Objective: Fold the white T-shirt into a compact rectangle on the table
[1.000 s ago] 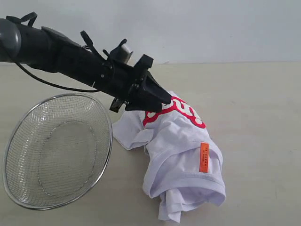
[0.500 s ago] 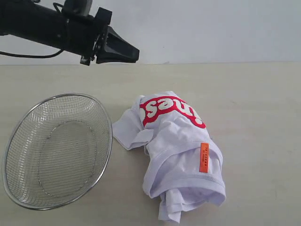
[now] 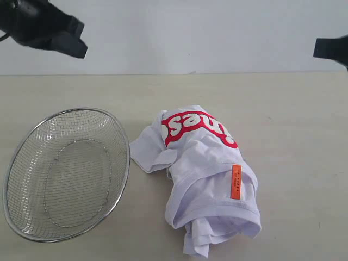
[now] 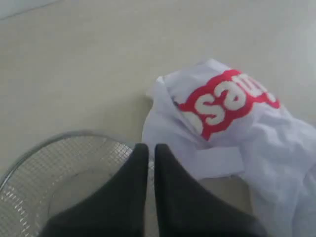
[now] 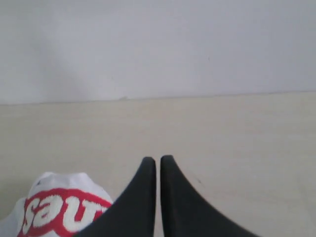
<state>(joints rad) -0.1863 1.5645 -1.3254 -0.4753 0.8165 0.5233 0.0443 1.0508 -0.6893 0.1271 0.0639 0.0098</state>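
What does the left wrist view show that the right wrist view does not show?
Only the left wrist view: the wire basket and the shut left tool. Only the right wrist view: the shut right tool. Both: the white T-shirt with its red lettering, and the pale table.

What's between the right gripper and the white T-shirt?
Only bare table. The right wrist view shows it between the right gripper and the white T-shirt, and the exterior view agrees.
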